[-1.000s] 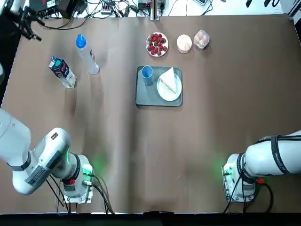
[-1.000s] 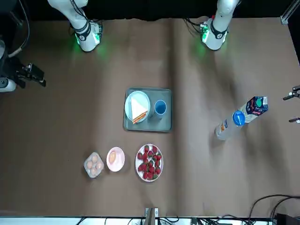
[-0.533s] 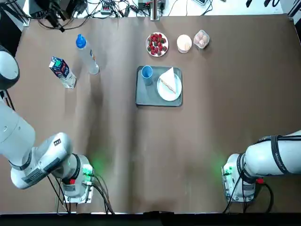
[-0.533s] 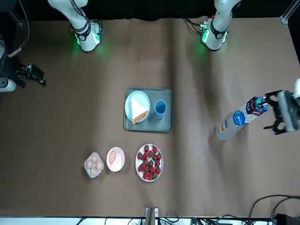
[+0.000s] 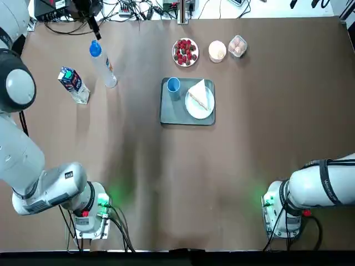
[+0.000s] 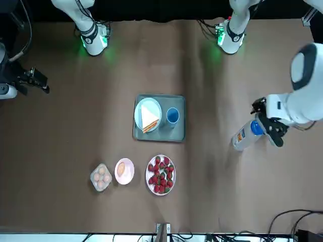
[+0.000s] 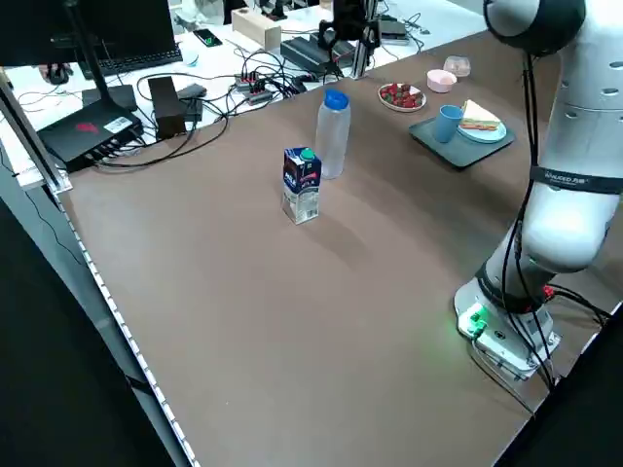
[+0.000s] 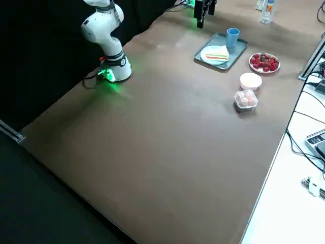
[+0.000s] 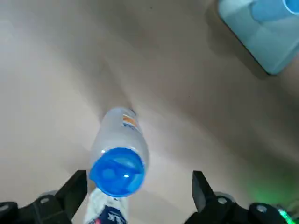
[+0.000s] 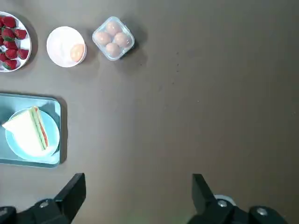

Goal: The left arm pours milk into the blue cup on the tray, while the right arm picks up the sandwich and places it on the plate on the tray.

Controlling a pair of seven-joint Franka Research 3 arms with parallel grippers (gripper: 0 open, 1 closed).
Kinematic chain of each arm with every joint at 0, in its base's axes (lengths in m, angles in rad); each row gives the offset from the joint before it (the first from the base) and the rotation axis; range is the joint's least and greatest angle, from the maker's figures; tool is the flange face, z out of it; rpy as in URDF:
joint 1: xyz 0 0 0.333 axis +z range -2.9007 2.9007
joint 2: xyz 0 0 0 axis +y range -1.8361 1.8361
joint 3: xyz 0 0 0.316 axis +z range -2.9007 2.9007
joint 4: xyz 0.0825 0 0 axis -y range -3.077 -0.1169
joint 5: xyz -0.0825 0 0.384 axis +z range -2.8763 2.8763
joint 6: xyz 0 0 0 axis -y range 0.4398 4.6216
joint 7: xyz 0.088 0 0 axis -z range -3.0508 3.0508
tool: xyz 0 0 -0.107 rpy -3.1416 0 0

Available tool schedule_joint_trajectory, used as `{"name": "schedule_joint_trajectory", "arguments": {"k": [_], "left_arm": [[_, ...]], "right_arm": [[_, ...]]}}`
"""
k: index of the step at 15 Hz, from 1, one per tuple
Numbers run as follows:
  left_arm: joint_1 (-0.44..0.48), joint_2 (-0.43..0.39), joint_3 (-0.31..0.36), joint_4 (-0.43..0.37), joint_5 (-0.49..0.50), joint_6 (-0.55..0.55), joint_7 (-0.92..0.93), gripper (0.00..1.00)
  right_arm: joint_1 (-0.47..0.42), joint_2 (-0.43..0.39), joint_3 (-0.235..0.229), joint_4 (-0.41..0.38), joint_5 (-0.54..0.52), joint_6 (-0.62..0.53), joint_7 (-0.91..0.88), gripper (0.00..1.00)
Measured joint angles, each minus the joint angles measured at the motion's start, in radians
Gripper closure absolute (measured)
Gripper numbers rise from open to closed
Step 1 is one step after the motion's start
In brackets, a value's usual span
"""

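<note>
**Q:** Which reference applies to the clock positions?
**A:** Top view, tray centre; 12 points away from the robot.

**Q:** State the left gripper.
**A:** The left gripper [image 9: 140, 173] is wide open, with nothing between its fingers. It is above the area of the bottle [image 5: 105, 67] and milk [image 5: 74, 85], between 9 and 10 o'clock from the tray [image 5: 187, 117].

**Q:** Positions of those two?
**A:** Both stand upright on the table [image 5: 249, 149]. The bottle, blue cap on, is near the milk, at the milk's 2 o'clock.

**Q:** State the right gripper.
**A:** The right gripper [image 10: 139, 174] is wide open and holds nothing. It is well apart from the tray, between 3 and 4 o'clock.

**Q:** Tray contents?
**A:** The cup [image 5: 173, 89] stands between 10 and 11 o'clock. The plate [image 5: 199, 113] occupies 3 o'clock. The sandwich [image 5: 198, 95] lies on the plate.

**Q:** Remaining items?
**A:** Berries [image 5: 185, 52] in a white dish, 12 o'clock; bowl [image 5: 217, 51], 1 o'clock; clear egg box [image 5: 237, 46], between 1 and 2 o'clock, beside the bowl.
</note>
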Motion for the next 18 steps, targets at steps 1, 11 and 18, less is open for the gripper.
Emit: {"name": "schedule_joint_trajectory", "arguments": {"k": [1, 11, 18], "left_arm": [[-0.002, -0.02, -0.021, -0.016, 0.022, 0.0, -0.091, 0.01], [0.015, -0.176, -0.087, -0.071, 0.118, -0.001, -0.683, 0.0], [-0.007, -0.161, -0.081, -0.011, 0.116, 0.019, -1.024, 0.0]], "right_arm": [[0.0, 0.0, 0.0, 0.0, 0.0, 0.0, 0.0, 0.0], [-0.001, 0.0, -0.003, 0.0, -0.004, 0.0, 0.0, 0.0], [-0.002, -0.007, -0.008, 0.0, -0.057, -0.03, 0.0, 0.0]]}}
